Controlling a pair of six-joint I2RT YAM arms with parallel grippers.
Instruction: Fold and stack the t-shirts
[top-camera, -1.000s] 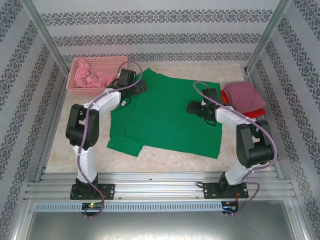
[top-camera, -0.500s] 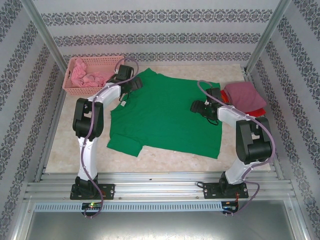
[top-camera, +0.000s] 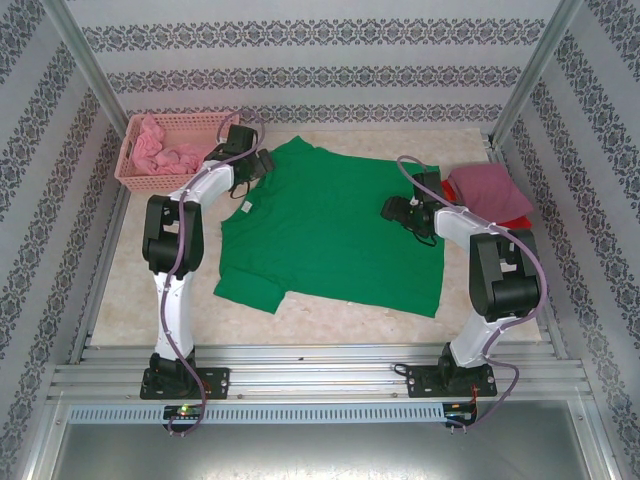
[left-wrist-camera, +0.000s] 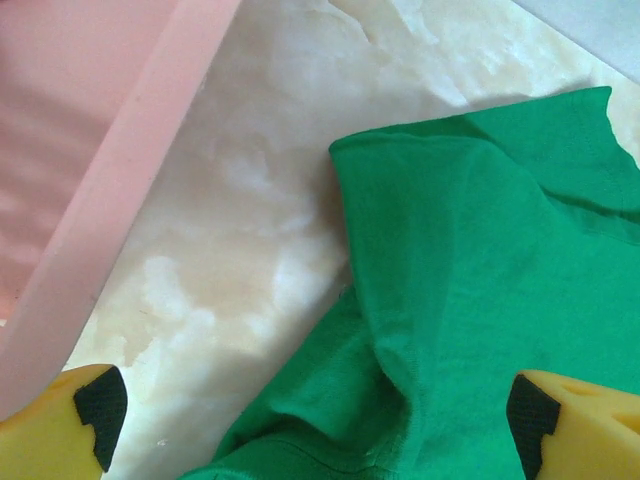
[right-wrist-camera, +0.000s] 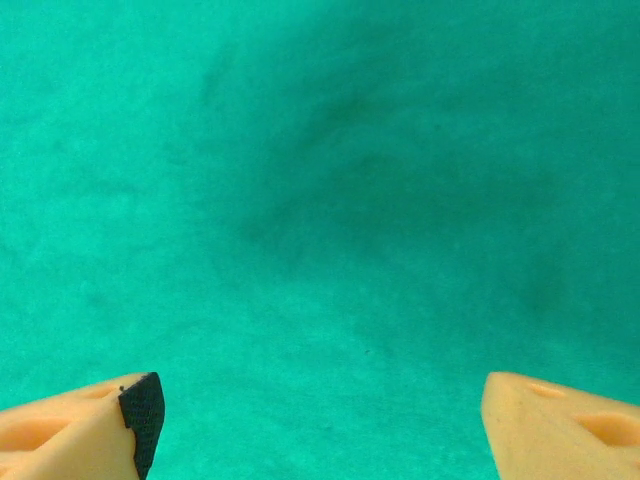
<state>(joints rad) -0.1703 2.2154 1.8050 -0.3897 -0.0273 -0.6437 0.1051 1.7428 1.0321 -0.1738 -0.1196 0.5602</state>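
Pink t-shirts (top-camera: 160, 150) lie bunched in a pink lattice basket (top-camera: 128, 176) at the far-left corner of the marble table (top-camera: 330, 318). In the left wrist view the basket's wall (left-wrist-camera: 120, 180) runs along the left side, with bare table (left-wrist-camera: 270, 200) between it and the green cloth.

Left gripper (top-camera: 262, 165) is just right of the basket, over the far-left sleeve of the green t-shirt (top-camera: 330, 235). The jaws are spread wide with nothing between them. From the wrist (left-wrist-camera: 315, 415), one yellow fingertip (left-wrist-camera: 95, 410) sits over bare marble and the other over cloth. The sleeve (left-wrist-camera: 480, 280) is rumpled here, with a fold running down between the tips. Contact with the cloth is unclear.

The green t-shirt is spread flat mid-table, neck end to the left and hem to the right. The near-left sleeve sticks out toward the arm bases.

Right gripper (top-camera: 391, 211) is over the shirt's right part, near the far edge. Its jaws also stand apart and hold nothing (right-wrist-camera: 320, 410). Smooth green fabric (right-wrist-camera: 320, 200) lies below them. Touching or hovering is unclear.

At far right, a folded mauve-pink t-shirt (top-camera: 490, 190) rests on a red one (top-camera: 516, 227), beside the green hem.
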